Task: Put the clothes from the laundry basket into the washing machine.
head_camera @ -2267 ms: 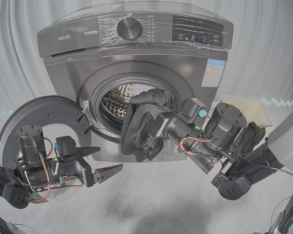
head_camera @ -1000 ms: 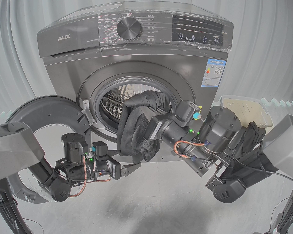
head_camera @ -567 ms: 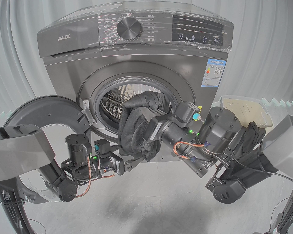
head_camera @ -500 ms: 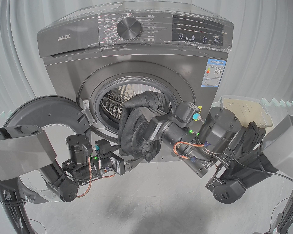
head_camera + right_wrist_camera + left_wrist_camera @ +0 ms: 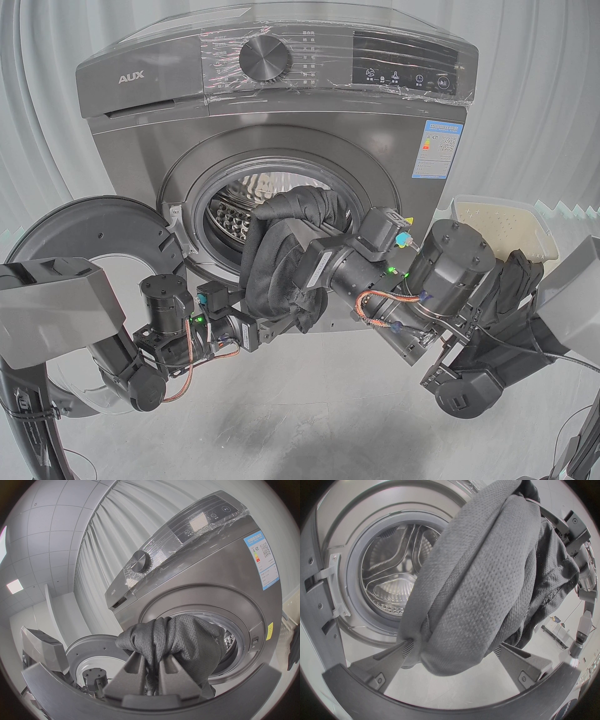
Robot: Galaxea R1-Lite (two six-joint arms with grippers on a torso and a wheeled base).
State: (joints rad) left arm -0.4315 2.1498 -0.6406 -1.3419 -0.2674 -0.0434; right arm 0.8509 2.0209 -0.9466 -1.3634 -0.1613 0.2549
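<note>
The grey washing machine (image 5: 275, 131) stands with its round door (image 5: 94, 237) swung open to the left and its steel drum (image 5: 390, 583) exposed. My right gripper (image 5: 152, 667) is shut on a black mesh garment (image 5: 281, 250), holding it at the drum's mouth. The bundle's upper part is held up in front of the opening and its lower part hangs outside. My left gripper (image 5: 453, 647) is open just under that hanging end, with one finger (image 5: 393, 658) on each side of the cloth. The cream laundry basket (image 5: 506, 228) stands at the machine's right.
More black clothing (image 5: 519, 275) hangs over the basket's front rim, behind my right arm. The open door takes up the space at the left. Bare grey floor (image 5: 300, 400) lies in front of the machine, and pale curtains hang behind.
My left arm has swung right and come down, bringing its open gripper under the garment's hanging end. The right gripper has shifted the garment slightly left, and its lower part hangs about as low as before.
</note>
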